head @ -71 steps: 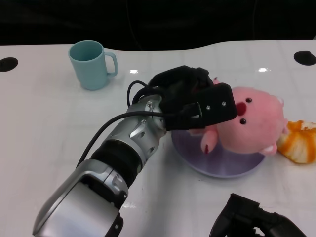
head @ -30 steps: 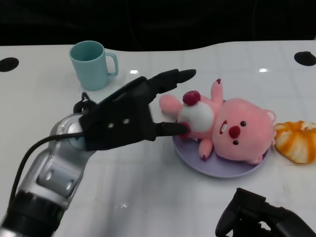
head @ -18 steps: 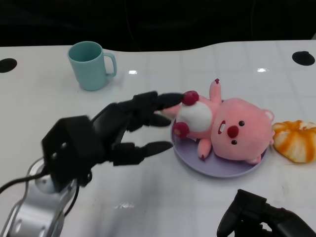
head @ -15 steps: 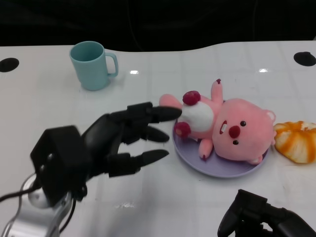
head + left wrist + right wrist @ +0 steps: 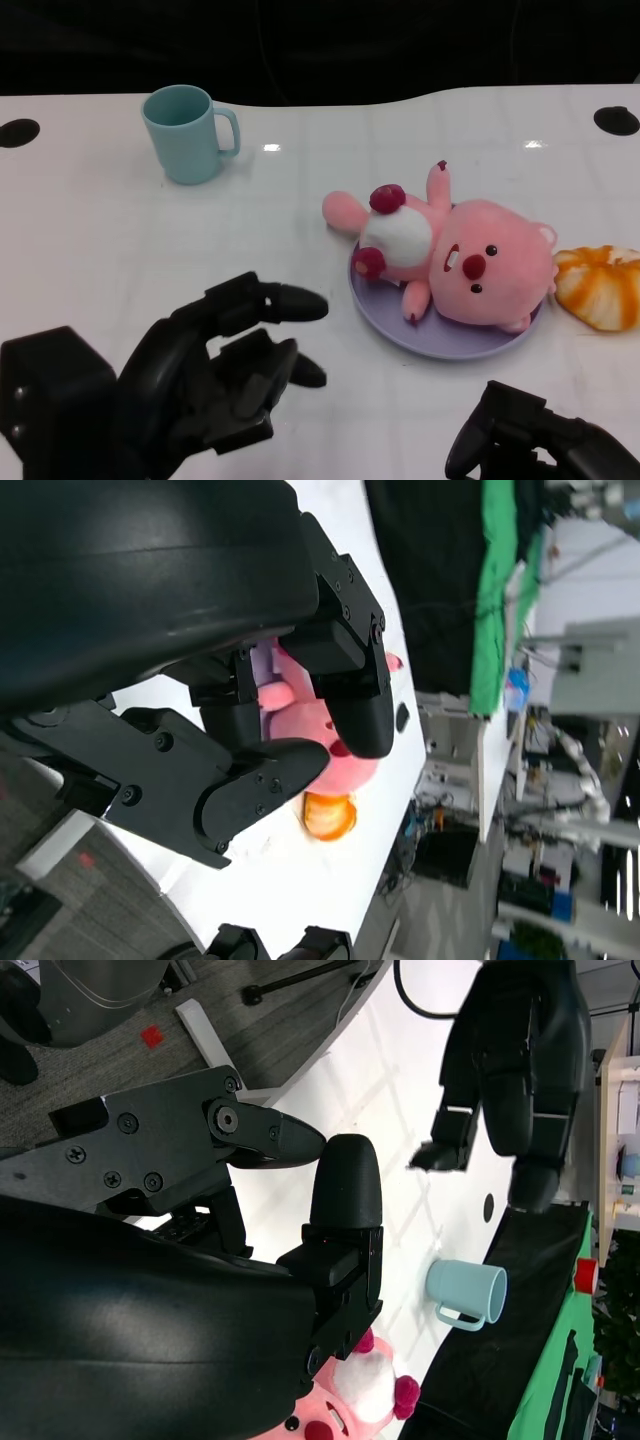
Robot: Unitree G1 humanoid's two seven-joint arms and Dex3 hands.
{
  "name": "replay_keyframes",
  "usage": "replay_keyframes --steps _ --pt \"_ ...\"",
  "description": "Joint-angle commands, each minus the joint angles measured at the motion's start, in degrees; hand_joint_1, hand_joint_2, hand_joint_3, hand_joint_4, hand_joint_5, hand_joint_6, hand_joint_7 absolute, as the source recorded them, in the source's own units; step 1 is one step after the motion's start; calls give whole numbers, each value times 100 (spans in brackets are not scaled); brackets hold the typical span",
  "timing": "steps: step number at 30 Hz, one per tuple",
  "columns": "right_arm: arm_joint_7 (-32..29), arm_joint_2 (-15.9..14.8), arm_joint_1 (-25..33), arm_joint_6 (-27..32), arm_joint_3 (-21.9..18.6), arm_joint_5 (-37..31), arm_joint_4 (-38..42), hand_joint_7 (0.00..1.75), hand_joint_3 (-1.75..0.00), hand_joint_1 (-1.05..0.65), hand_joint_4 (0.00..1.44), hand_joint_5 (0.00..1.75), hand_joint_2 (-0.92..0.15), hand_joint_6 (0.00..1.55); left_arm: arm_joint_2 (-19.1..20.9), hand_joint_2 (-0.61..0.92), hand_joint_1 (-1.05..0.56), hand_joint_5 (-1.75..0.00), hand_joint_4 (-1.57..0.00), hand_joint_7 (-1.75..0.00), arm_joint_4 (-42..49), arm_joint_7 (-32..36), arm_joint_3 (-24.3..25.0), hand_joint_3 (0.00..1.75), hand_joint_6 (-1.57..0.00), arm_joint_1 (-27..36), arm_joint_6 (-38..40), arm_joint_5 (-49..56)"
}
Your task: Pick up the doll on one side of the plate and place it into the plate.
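A: What've we got on the doll?

B: Pink plush, lying on its back on the plate. White belly patch, dark red paws and nose, small black eyes. Head's toward 3 o'clock, resting over the plate's rim on that side; one leg sticks out past the rim toward 10 o'clock, not touching our hands.

A: Plate?

B: Lavender, round, flat on the white table, right of centre. We see its bare rim along the 6 to 8 o'clock side.

A: Left hand?

B: Low at 7 o'clock in the head view, off the doll, well apart from the plate. Fingers spread and loosely bent, nothing in them. Left wrist cam shows the same, w/ the doll beyond the fingertips.

A: Right hand?

B: At 5 o'clock, bottom edge, mostly cut off in the head view. In the right wrist cam its fingers are nearly closed and hold nothing.

A: Anything else?

B: Teal mug at 11 o'clock, upright, handle toward 3. An orange-and-white thing just beside the doll's head at 3 o'clock, can't tell what it is.
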Motion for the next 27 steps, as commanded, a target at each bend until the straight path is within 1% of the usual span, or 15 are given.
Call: replay_keyframes --steps 1,2,4,5,8,10,15,27 --pt "16 -54 -16 -18 0 18 12 164 -61 -25 63 175 -87 45 -13 56 -6 -151 -77 -123 -211 186 190 129 -76 203 384 -283" --pt "17 -54 -12 -39 4 7 22 164 -61 -24 63 175 -87 45 10 58 -6 -159 -80 -134 -217 176 228 130 -77 237 443 -349" --pt "20 -67 -7 -62 5 -24 25 164 -61 -24 63 175 -87 46 64 58 -7 -167 -81 -145 -237 173 313 131 -77 264 600 -453" --pt "25 -77 -5 -67 1 -38 23 164 -61 -24 64 175 -86 46 88 57 -7 -171 -83 -154 -252 185 356 132 -76 267 700 -497" --pt "38 -71 14 -58 -14 -22 9 163 -61 -23 64 175 -86 46 152 54 -6 -174 -87 -169 -259 175 453 136 -73 272 915 -592" --pt "38 -44 24 -137 -20 -11 52 162 -62 -22 64 175 -85 47 185 52 -6 -175 -89 -173 -188 161 503 138 -73 243 992 -632" --pt "15 -12 -6 -214 -27 -10 121 162 -62 -22 65 174 -85 48 221 48 -6 -175 -91 -175 4 130 579 144 -75 162 1001 -674" --pt "0 7 -105 -202 -46 -24 200 162 -66 -20 64 174 -83 48 264 45 -11 -175 -88 -174 236 197 554 143 -72 -2 1108 -608"
